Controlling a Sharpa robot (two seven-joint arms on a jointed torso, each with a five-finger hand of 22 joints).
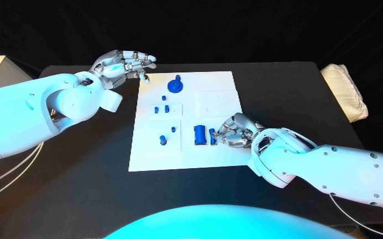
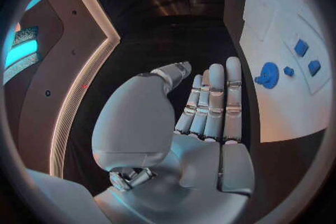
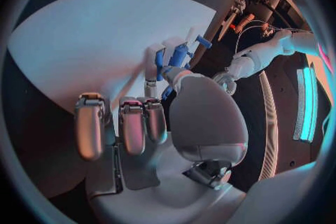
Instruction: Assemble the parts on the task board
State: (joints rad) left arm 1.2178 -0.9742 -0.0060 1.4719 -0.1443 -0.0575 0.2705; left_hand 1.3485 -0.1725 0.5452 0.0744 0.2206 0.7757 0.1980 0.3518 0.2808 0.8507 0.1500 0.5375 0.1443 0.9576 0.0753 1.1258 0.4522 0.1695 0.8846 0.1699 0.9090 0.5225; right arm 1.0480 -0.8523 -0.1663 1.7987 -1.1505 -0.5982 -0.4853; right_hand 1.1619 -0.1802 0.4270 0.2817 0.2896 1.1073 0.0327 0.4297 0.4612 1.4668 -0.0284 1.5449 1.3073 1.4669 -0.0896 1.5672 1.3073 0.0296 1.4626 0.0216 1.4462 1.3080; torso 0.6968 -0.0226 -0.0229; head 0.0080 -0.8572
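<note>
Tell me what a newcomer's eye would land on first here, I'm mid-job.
First the white task board in the middle of the black table, dotted with small blue parts. Then the right robot hand at the board's near right, its fingers at the blue cylinder and neighbouring pieces. The left robot hand hangs at the board's far left corner, holding nothing, near the round blue gear.

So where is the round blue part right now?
Head view: the round blue part sits at the far end of the white board, just right of the left hand.

The black table [image 1: 79, 195] carries the white board [image 1: 220, 87] between the hands, with pale folded cloth [image 1: 347, 98] beyond the right hand [image 1: 237, 131].
</note>
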